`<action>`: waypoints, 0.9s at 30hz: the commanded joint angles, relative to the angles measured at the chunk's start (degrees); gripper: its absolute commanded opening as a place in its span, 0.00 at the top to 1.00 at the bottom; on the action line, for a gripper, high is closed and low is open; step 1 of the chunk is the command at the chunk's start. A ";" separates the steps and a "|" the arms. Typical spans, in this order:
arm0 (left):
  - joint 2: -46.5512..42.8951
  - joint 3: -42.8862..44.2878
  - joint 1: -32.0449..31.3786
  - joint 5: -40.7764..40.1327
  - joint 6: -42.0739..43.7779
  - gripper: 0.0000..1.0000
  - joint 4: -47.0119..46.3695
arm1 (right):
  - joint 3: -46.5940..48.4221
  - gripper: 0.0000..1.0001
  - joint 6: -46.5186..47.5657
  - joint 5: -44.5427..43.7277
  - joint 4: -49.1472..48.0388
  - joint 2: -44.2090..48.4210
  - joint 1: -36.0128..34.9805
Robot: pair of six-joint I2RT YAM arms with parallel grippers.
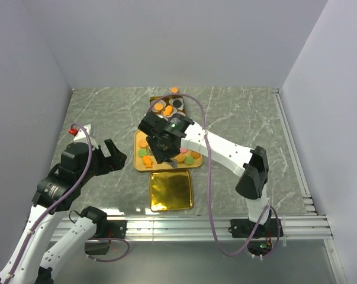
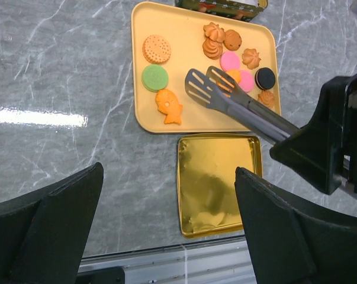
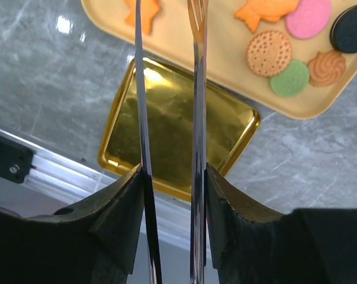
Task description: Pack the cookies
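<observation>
Pick step. Your right end effector point(image 3: 169, 183) clamps the tongs point(image 2: 225, 97), tips apart above the cookies point(image 2: 228, 59); the left end effector point(image 2: 169, 228) is wide apart. Next: pinch one and carry it to the near tin.

cookies point(image 2: 155, 77) on tray point(image 2: 184, 29), tongs point(image 2: 225, 97) above, tin point(image 2: 216, 183) just before tray

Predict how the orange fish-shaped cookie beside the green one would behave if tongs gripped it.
The fish-shaped cookie looks flat and moulded, so probably stiff and light. Its uneven outline might let it twist or slip between the smooth metal tongs.
</observation>
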State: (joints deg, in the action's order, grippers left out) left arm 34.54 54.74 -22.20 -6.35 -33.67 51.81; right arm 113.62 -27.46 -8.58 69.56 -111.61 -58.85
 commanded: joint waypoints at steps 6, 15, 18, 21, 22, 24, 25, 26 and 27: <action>-0.53 0.37 0.22 -0.59 0.10 0.01 -0.66 | 1.34 0.51 -1.19 -1.79 3.04 0.78 -2.67; -1.15 0.28 0.22 -1.21 -0.26 0.01 -0.48 | 0.63 0.50 0.74 -1.27 4.00 -0.09 -4.17; -1.59 0.10 0.22 -0.68 -0.17 0.01 -0.57 | 1.86 0.50 1.62 -0.91 4.44 -1.50 -4.17; -1.85 0.10 0.22 -0.51 -0.08 0.01 -0.57 | 2.13 0.50 2.24 -0.48 4.27 -2.82 -4.25; -1.85 0.02 0.31 -0.51 -0.08 0.01 -0.57 | 2.22 0.50 2.59 -0.39 4.36 -3.43 -4.08; -1.76 0.10 0.22 -0.59 -0.08 0.01 -0.48 | 2.48 0.50 2.85 -0.12 4.27 -4.22 -4.26; -1.85 0.02 0.31 -0.59 -0.17 0.00 -0.48 | 2.65 0.49 3.11 0.14 4.18 -4.49 -4.26; -1.85 0.02 0.22 -0.68 -0.17 0.01 -0.48 | 2.83 0.49 3.20 0.14 4.27 -4.75 -4.34; -1.85 0.10 0.22 -0.68 -0.17 0.01 -0.48 | 3.01 0.49 3.38 0.14 4.27 -5.02 -4.34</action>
State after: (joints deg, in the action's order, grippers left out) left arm 33.17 54.65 -22.15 -6.92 -33.82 51.94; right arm 113.80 -25.36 -8.29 73.14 -116.25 -62.65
